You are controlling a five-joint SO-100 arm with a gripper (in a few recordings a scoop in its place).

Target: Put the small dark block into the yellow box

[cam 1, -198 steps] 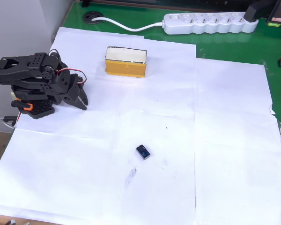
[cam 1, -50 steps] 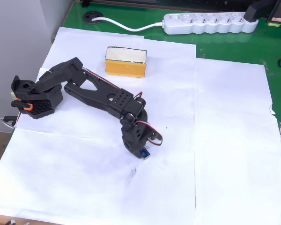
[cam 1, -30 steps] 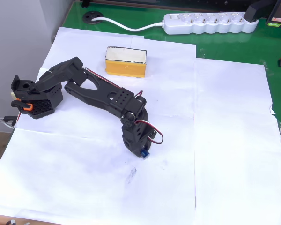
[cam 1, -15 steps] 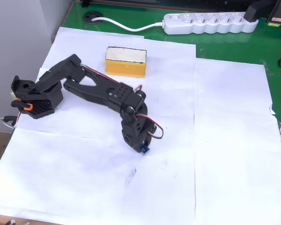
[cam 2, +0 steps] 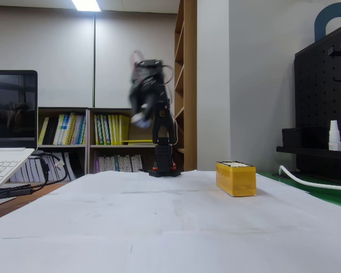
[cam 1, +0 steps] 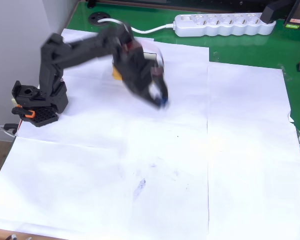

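Treat the small dark block [cam 1: 162,103] as light, rigid and easily dropped: you hold it pinched by its sides in the raised, blurred gripper [cam 1: 160,100], near the yellow box [cam 2: 236,178], so keep the fingers clamped.

The overhead view looks steeply down on the white paper sheets [cam 1: 155,165], taking in the whole work area from some height. The fixed view sits low at table level, facing the arm's base [cam 2: 163,169] across the paper. Both share the yellow box [cam 2: 236,178] and the blurred, raised gripper [cam 1: 160,97].
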